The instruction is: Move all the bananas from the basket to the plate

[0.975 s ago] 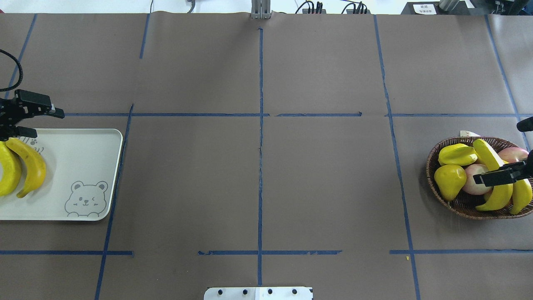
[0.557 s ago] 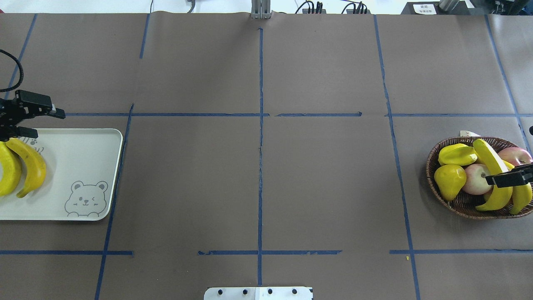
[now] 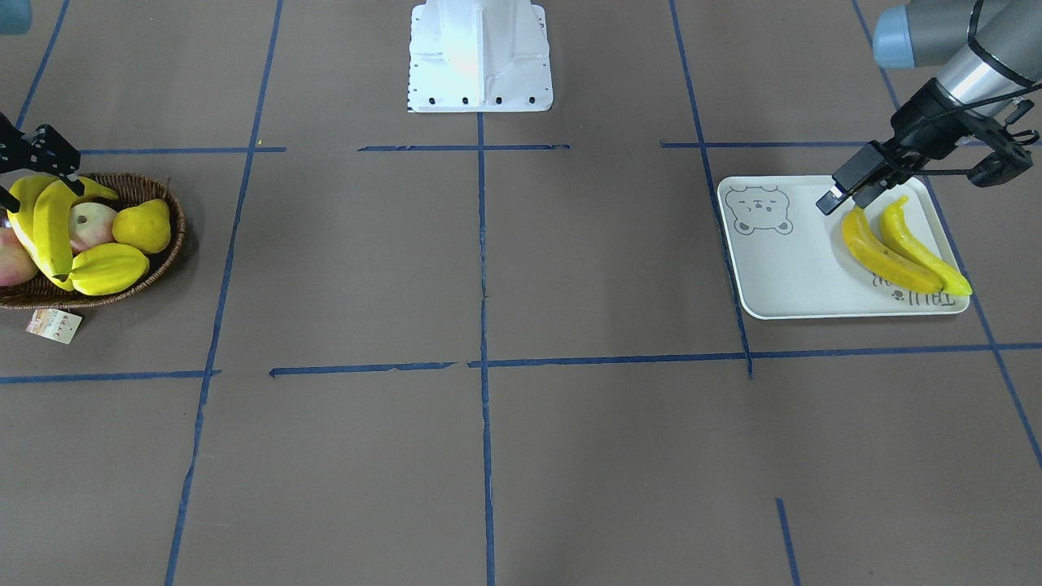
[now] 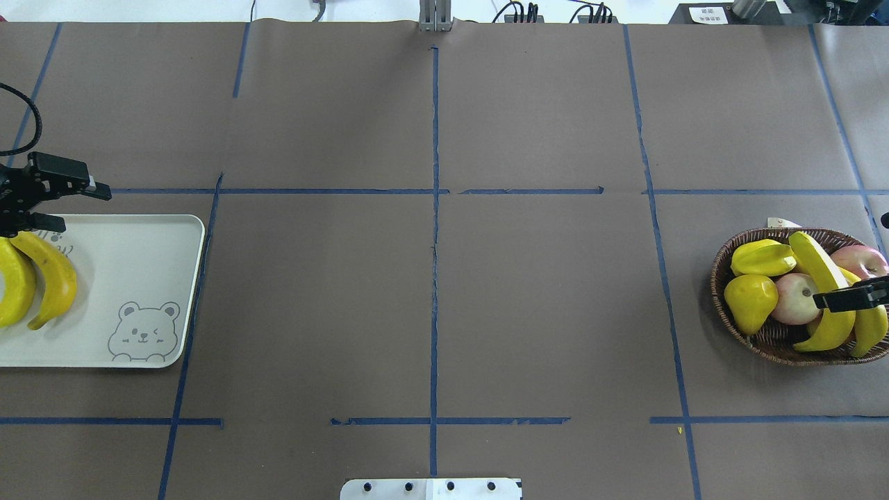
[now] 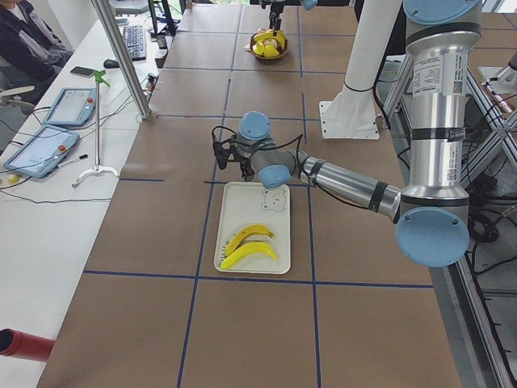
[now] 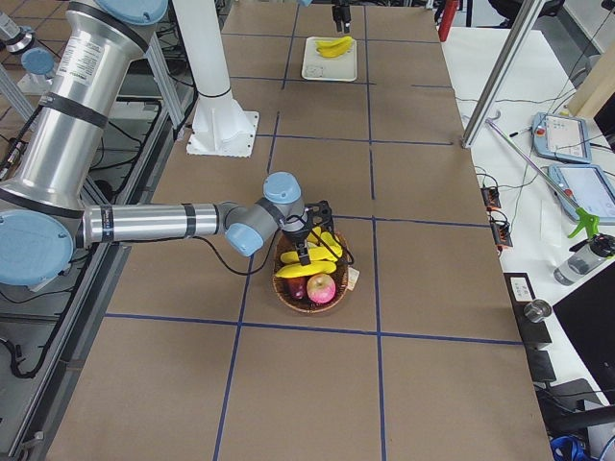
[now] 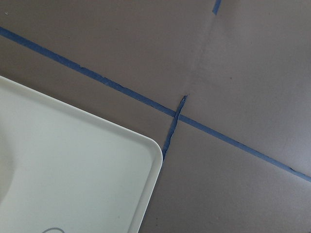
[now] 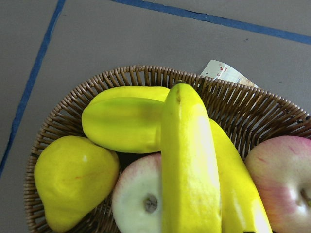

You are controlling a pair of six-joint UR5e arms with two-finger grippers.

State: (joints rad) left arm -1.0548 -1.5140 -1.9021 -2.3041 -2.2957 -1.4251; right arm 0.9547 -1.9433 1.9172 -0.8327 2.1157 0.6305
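With 2 bananas (image 4: 826,292) left in the basket (image 4: 778,344), the right gripper (image 4: 858,297), seemingly clenched on the top one, needed a straight, snag-free lift.

I see a brown paper-covered surface (image 4: 542,312) gridded with blue tape lines (image 4: 435,264) — the plate (image 4: 132,278) lies directly on it at my left, the basket (image 4: 778,344) far right, well apart.

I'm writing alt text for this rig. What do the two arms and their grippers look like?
Both arms are silver metal tubes with light-blue joint caps on a white base. The left gripper and right gripper are black with two fingers. A black cable loops along the left wrist. Small labels mark the upright links.
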